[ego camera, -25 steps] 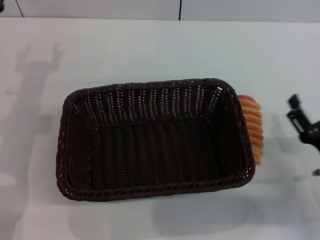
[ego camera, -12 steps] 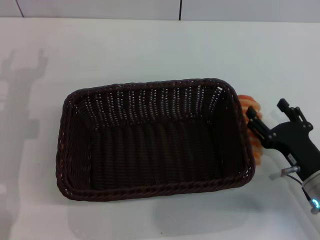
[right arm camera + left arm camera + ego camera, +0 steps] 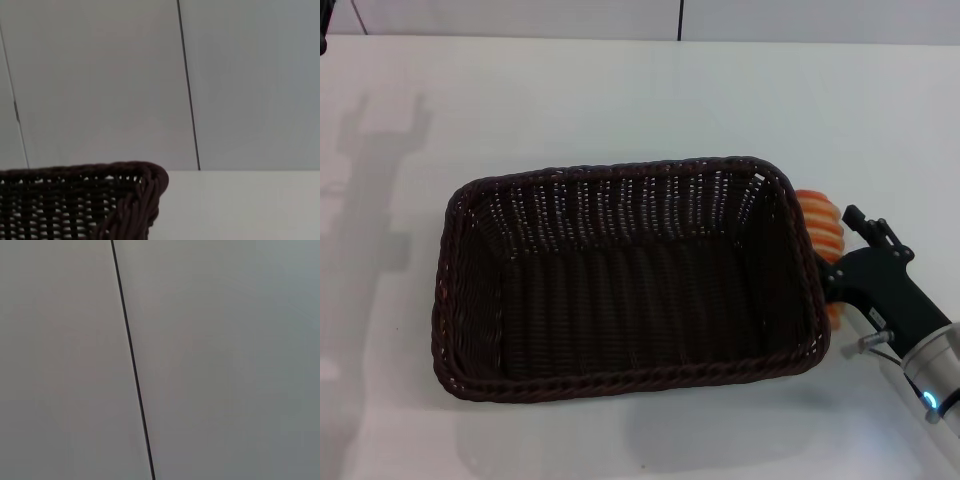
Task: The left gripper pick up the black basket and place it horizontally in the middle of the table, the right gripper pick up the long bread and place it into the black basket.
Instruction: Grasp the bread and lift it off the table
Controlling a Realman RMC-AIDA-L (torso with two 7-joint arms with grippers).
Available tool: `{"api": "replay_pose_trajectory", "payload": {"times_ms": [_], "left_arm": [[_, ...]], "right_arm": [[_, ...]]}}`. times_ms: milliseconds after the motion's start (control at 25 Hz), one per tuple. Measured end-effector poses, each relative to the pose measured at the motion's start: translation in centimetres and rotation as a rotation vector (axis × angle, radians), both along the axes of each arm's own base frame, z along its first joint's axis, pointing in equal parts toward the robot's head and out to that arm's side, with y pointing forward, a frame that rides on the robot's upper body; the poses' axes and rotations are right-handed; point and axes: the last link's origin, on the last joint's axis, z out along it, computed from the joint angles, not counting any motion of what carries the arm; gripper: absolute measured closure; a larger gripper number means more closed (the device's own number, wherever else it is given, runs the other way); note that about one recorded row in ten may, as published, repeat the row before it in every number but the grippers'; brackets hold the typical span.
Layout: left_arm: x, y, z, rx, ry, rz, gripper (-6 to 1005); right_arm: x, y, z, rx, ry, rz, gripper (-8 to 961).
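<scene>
The table (image 3: 620, 90) shows bare white along its near edge, under the basket's (image 3: 620, 280) front rim, and on the left, where only an arm's shadow falls. The basket lies lengthwise across the middle, rim up, and nothing is in it — only its dark woven floor shows.

At the near right the right gripper (image 3: 842, 262) reaches in low on its silver arm with the blue light, right up beside the basket's right wall. Its fingers lie over the bread (image 3: 823, 228), one ahead of the roll and one by the basket wall; whether they are clamped on it cannot be told. The bread lies outside the basket, tight along that right wall, so the wall stands between roll and basket floor.

Beyond the basket the table runs open to the far wall (image 3: 520, 15), whose panels meet at a dark seam. The left gripper is out of sight.
</scene>
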Motion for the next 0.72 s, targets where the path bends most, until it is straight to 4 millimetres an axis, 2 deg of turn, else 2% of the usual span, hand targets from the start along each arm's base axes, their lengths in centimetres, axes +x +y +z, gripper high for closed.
{"api": "replay_pose_trajectory", "payload": {"times_ms": [440, 720], "left_arm": [[-0.2, 0.0, 0.1, 0.001, -0.004, 0.005, 219], [-0.1, 0.0, 0.0, -0.001, 0.000, 0.003, 219]], "right_arm": [[0.2, 0.0, -0.6, -0.036, -0.005, -0.036, 160], [1.0, -1.2, 1.2, 0.083, 0.049, -0.055, 226]]}}
